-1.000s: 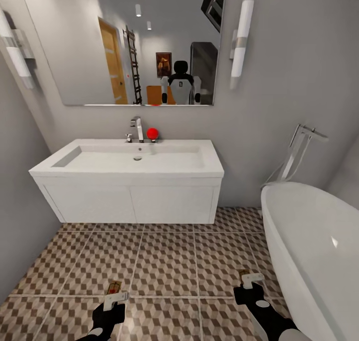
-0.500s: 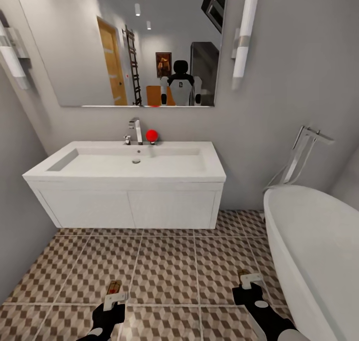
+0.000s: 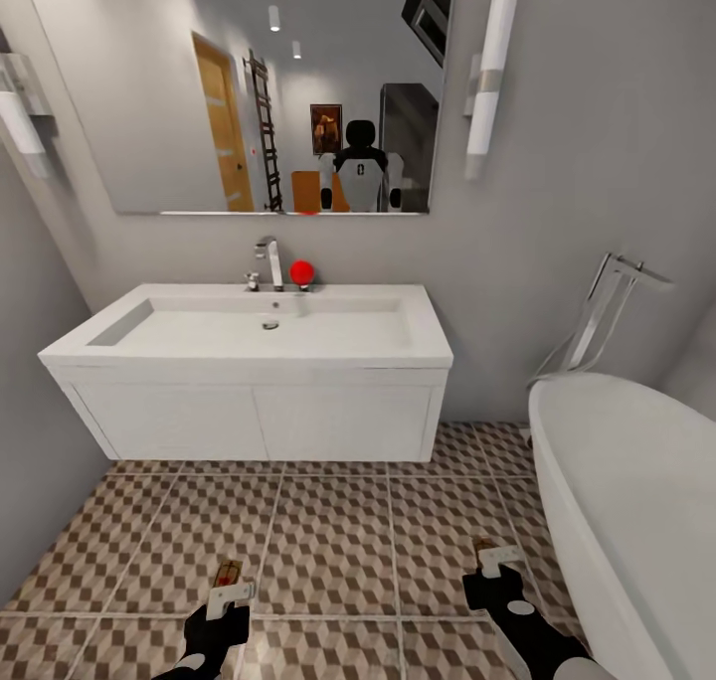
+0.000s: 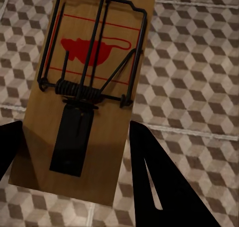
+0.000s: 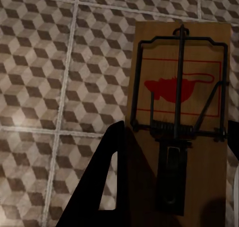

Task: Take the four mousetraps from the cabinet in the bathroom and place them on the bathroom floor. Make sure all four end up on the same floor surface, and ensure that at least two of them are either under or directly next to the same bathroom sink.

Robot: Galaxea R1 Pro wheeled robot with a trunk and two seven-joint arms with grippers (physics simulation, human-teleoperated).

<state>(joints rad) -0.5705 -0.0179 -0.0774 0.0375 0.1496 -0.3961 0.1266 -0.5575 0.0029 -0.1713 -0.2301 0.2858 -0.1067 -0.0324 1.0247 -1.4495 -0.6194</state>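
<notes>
Both arms reach low over the bathroom floor (image 3: 328, 531) in front of the white boxy sink (image 3: 249, 362). My left gripper (image 3: 231, 593) is shut on a mousetrap (image 3: 228, 572), a small brown board held flat above the tiles. The left wrist view shows this mousetrap (image 4: 89, 87) with its wire bar and red mouse print between the black fingers (image 4: 159, 187). My right gripper (image 3: 497, 559) is shut on a second mousetrap (image 3: 486, 544) near the bathtub. That mousetrap (image 5: 179, 112) sits between the dark fingers (image 5: 107, 187). The cabinet is in direct view.
A white oval bathtub (image 3: 636, 501) with a chrome floor tap (image 3: 602, 307) fills the right side, close to my right arm. A grey wall (image 3: 40, 481) closes the left. A mirror (image 3: 268, 93) hangs above the sink, with a faucet (image 3: 270, 260) and red ball (image 3: 302, 269).
The whole view has shifted slightly, so the camera moved a little toward the sink. Both grippers keep their mousetraps in the same pose.
</notes>
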